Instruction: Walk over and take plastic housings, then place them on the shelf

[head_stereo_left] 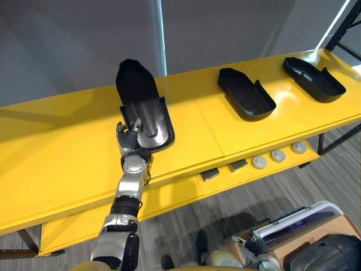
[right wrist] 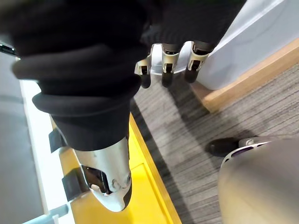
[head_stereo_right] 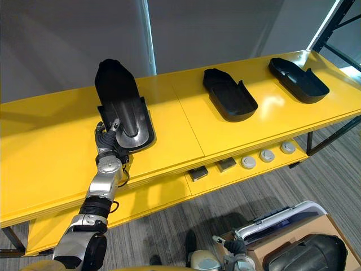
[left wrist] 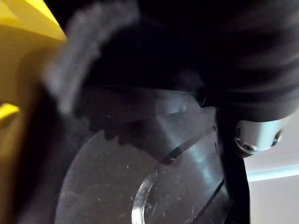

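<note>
On the glossy yellow shelf (head_stereo_left: 56,141), 3 black plastic housings lie in a row, well apart, each a smooth shoe-shaped shell with a raised rim and an open hollow. The left housing (head_stereo_left: 138,90) sits near the front edge, narrow end toward the grey wall. The left hand (head_stereo_left: 131,135) is at its near end, fingers spread open, not gripping it yet. Bare yellow surface lies to its left and between it and the middle housing (head_stereo_left: 245,93). The right housing (head_stereo_left: 313,79) lies close to the shelf's far right end. A lower yellow ledge carries 2 small dark blocks (head_stereo_left: 210,174) and 3 round grey discs (head_stereo_left: 278,156). The right hand (right wrist: 166,60) hangs over striped grey carpet (head_stereo_left: 237,203), fingers loose, holding nothing, near a cardboard box (head_stereo_left: 338,224).
</note>
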Controlling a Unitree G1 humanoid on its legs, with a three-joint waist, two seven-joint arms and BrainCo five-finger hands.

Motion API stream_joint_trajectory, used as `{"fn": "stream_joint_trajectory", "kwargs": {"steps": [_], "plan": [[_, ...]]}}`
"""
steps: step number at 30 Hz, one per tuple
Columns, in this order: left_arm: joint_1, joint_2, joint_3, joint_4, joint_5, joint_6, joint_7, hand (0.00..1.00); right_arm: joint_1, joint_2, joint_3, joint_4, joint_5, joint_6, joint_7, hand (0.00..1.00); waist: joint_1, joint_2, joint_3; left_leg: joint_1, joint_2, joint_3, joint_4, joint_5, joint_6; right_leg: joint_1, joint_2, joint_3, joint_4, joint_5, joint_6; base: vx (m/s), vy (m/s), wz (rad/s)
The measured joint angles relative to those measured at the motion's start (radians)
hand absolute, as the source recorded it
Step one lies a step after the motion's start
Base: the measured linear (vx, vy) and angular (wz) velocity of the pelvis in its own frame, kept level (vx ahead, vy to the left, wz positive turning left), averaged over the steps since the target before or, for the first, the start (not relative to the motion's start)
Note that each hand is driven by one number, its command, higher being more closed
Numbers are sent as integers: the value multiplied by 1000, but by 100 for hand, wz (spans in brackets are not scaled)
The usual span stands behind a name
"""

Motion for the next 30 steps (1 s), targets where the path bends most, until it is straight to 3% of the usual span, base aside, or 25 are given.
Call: {"fn": "stream_joint_trajectory", "kwargs": {"steps": [15, 30], "plan": [[14, -3, -28, -61, 77, 13, -4, 0, -11, 1, -1, 1, 2, 0, 1, 0, 0, -4, 25, 13, 0, -2, -3, 1, 1, 13, -1, -5, 0, -1, 2, -2, 1, 0], [71, -38, -40, -151, 38, 11, 22, 0, -27, 9, -1, 8, 19, 5, 1, 0, 3, -4, 25, 14, -1, -7, 3, 6, 9, 18, -3, -12, 0, -1, 2, 0, 0, 0]]}}
